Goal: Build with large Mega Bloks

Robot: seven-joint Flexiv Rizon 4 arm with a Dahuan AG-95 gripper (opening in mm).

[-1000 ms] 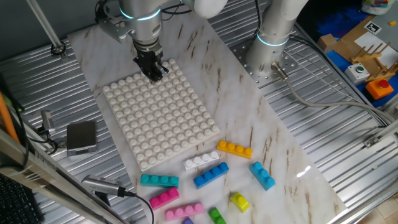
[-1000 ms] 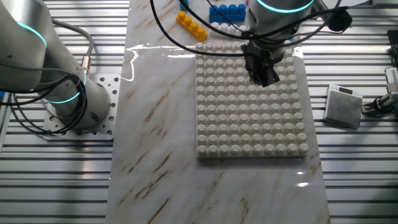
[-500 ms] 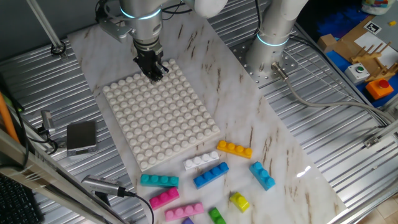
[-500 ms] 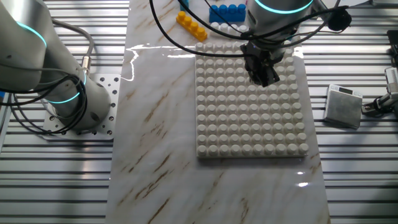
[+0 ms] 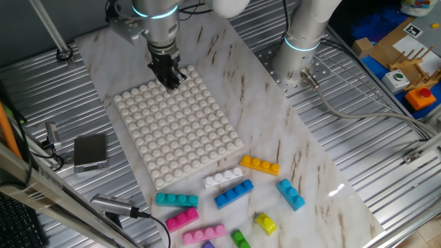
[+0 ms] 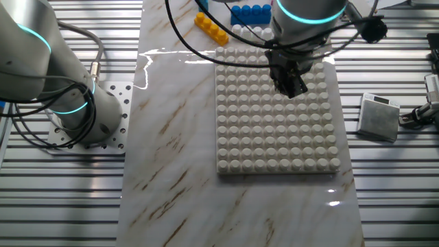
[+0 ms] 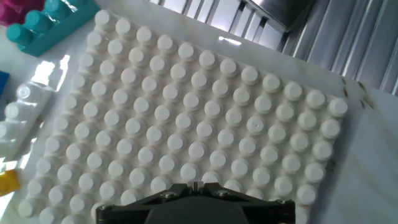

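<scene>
While the black gripper [image 5: 169,77] hangs over the far corner of the white studded baseplate [image 5: 176,127] in one fixed view, its fingers look pressed together with nothing between them; the glossy, chunky Mega Bloks [image 5: 233,193] lie loose on the marble-patterned tabletop [image 5: 296,155] past the plate's near edge, the nearest ones close beside it. From the other fixed view, the gripper [image 6: 291,84] sits above the plate's stud rows, an orange brick [image 6: 210,29] and a blue brick [image 6: 250,14] beyond. Seen from the hand view, round studs fill the frame, a teal brick [image 7: 51,25] at the corner.
</scene>
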